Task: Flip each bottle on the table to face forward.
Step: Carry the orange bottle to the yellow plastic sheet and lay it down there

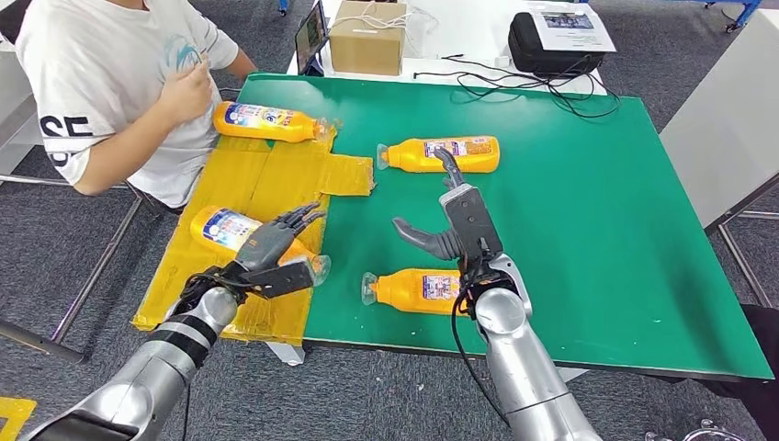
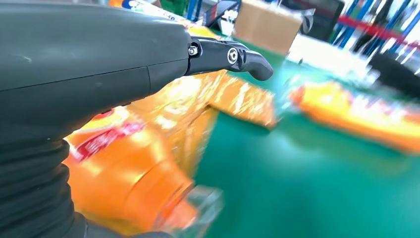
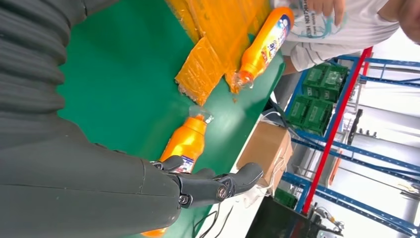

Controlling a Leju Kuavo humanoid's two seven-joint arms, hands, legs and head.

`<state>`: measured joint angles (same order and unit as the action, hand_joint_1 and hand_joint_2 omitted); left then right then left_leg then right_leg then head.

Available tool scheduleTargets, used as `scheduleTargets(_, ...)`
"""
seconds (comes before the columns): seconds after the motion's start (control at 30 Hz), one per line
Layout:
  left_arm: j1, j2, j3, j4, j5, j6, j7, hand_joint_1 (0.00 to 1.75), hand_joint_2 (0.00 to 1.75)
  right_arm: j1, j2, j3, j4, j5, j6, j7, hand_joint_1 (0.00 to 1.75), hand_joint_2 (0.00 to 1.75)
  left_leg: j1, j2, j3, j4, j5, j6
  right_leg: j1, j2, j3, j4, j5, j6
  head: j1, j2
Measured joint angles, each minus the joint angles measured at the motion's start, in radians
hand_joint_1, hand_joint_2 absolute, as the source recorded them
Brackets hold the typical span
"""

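Four orange bottles lie on their sides. One bottle [image 1: 266, 122] rests at the far end of the yellow cardboard sheet [image 1: 266, 179]. A second bottle [image 1: 441, 153] lies mid-table on the green mat [image 1: 597, 202]. A third bottle [image 1: 413, 289] lies near the front edge. The fourth bottle [image 1: 220, 228] lies on the cardboard under my left hand [image 1: 276, 241], whose fingers stretch out flat just above it. In the left wrist view that bottle [image 2: 124, 183] is blurred below a finger [image 2: 230, 55]. My right hand [image 1: 455, 225] hovers open between the middle and front bottles, thumb spread; the middle bottle [image 3: 185, 146] lies beyond its fingers.
A person in a white shirt [image 1: 101, 83] sits at the table's far left corner, a hand [image 1: 188, 87] raised near the far bottle. A cardboard box [image 1: 367, 37], a black bag [image 1: 551, 41] and cables [image 1: 533, 83] lie behind the mat. The table's front edge [image 1: 551, 354] is close.
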<state>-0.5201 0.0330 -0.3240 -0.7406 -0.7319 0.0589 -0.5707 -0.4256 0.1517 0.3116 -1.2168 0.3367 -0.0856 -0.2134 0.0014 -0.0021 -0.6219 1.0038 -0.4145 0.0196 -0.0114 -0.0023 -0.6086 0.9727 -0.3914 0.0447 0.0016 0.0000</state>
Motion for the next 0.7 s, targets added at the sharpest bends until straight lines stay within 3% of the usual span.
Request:
scheduleTargets(0.2, 0.065, 0.007, 0.062, -0.147, 0.092, -0.067, -0.022, 0.0, 1.75, 0.0, -0.008, 0.0, 0.007, 0.0, 0.0, 0.002, 0.0, 1.75, 0.0, 0.0, 0.0, 0.0, 0.0, 0.0, 0.0, 0.0, 0.0, 0.0, 0.0, 0.0, 0.0, 0.0)
scheduleTargets(0.4, 0.128, -0.001, 0.141, -0.261, 0.27, -0.198, -0.031, 0.0, 1.75, 0.0, -0.014, 0.007, 0.023, 0.033, 0.002, 0.022, 0.0, 1.75, 0.0, 0.0, 0.0, 0.0, 0.0, 0.0, 0.0, 0.0, 0.0, 0.0, 0.0, 0.0, 0.0, 0.0)
scheduleTargets(0.63, 0.164, -0.014, 0.195, -0.315, 0.315, -0.225, -0.029, 0.0, 1.75, 0.0, -0.015, 0.023, 0.041, 0.055, 0.004, 0.036, 0.0, 1.75, 0.0, 0.0, 0.0, 0.0, 0.0, 0.0, 0.0, 0.0, 0.0, 0.0, 0.0, 0.0, 0.0, 0.0)
scheduleTargets(0.7, 0.172, -0.023, 0.215, -0.321, 0.359, -0.239, -0.025, 0.0, 1.75, 0.001, -0.017, 0.034, 0.046, 0.088, 0.007, 0.048, 0.0, 0.87, 0.0, 0.0, 0.0, 0.0, 0.0, 0.0, 0.0, 0.0, 0.0, 0.0, 0.0, 0.0, 0.0, 0.0)
